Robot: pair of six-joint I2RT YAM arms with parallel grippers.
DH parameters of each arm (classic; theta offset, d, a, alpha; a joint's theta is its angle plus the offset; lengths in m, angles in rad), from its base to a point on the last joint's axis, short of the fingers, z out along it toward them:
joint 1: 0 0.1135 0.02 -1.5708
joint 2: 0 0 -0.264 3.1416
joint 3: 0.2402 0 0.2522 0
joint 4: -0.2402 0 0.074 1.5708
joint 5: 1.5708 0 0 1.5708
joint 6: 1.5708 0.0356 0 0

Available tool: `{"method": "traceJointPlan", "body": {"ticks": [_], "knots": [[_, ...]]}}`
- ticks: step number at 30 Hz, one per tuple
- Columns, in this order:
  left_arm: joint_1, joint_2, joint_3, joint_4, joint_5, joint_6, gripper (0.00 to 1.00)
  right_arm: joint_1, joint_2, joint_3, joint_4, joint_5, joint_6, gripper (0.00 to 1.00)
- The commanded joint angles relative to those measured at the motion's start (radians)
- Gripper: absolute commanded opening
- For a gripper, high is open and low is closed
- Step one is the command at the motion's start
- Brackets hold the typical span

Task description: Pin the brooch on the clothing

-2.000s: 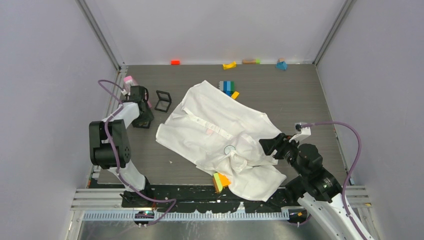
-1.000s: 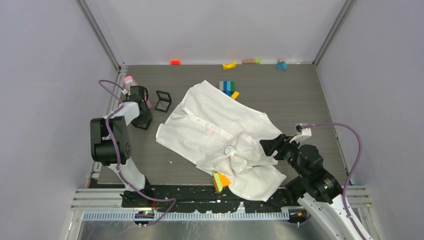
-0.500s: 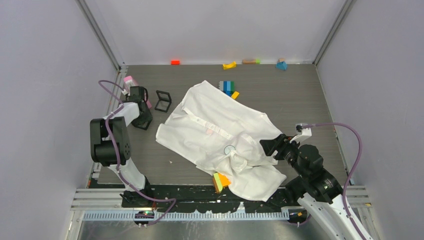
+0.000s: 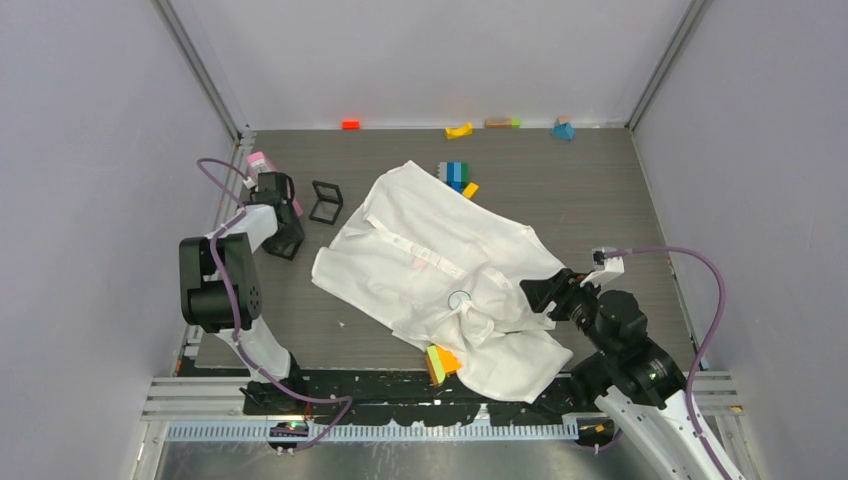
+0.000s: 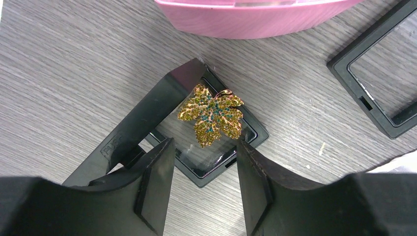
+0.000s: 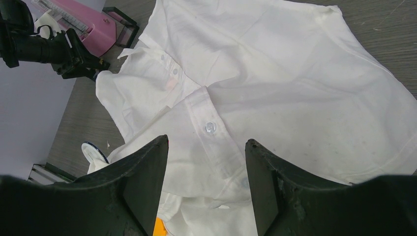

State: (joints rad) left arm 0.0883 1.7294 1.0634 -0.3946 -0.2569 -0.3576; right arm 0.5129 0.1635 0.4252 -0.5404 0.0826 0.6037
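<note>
The brooch (image 5: pixel 211 113) is a gold leaf set with green and blue stones. It lies on the clear film of a small black-framed box (image 5: pixel 147 113) at the table's left edge. My left gripper (image 5: pixel 204 145) hangs just over that box, open, with a finger on either side of its near corner and nothing gripped; it also shows from above (image 4: pixel 285 238). The clothing, a white shirt (image 4: pixel 440 260), lies crumpled across the middle of the table. My right gripper (image 6: pixel 206 142) hovers open over the shirt's (image 6: pixel 275 73) button row, near its right side (image 4: pixel 535 293).
A pink object (image 5: pixel 255 17) and a second black frame (image 5: pixel 373 103) lie close to the box. A round blue-rimmed disc (image 4: pixel 459 298) sits on the shirt. Coloured blocks (image 4: pixel 455 173) lie behind the shirt, an orange-green one (image 4: pixel 438 362) under its near edge, more along the back wall (image 4: pixel 459 130).
Almost nothing: the left arm's elbow has shifted slightly. The right arm and the shirt stay where they were.
</note>
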Motion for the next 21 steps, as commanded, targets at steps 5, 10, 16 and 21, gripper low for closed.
{"method": "traceJointPlan", "body": {"ticks": [5, 10, 16, 21], "knots": [[0.019, 0.020, 0.045, 0.054, 0.056, 0.026, 0.52, -0.002, -0.001, 0.015, 0.027, 0.015, -0.003, 0.64], [0.019, 0.032, 0.056, 0.053, 0.060, 0.032, 0.53, -0.003, 0.001, 0.014, 0.027, 0.015, -0.002, 0.64], [0.028, 0.051, 0.066, 0.048, 0.057, 0.039, 0.54, -0.002, 0.002, 0.012, 0.028, 0.012, -0.002, 0.64], [0.034, 0.065, 0.073, 0.042, 0.065, 0.042, 0.47, -0.004, 0.002, 0.013, 0.029, 0.012, -0.002, 0.64]]}}
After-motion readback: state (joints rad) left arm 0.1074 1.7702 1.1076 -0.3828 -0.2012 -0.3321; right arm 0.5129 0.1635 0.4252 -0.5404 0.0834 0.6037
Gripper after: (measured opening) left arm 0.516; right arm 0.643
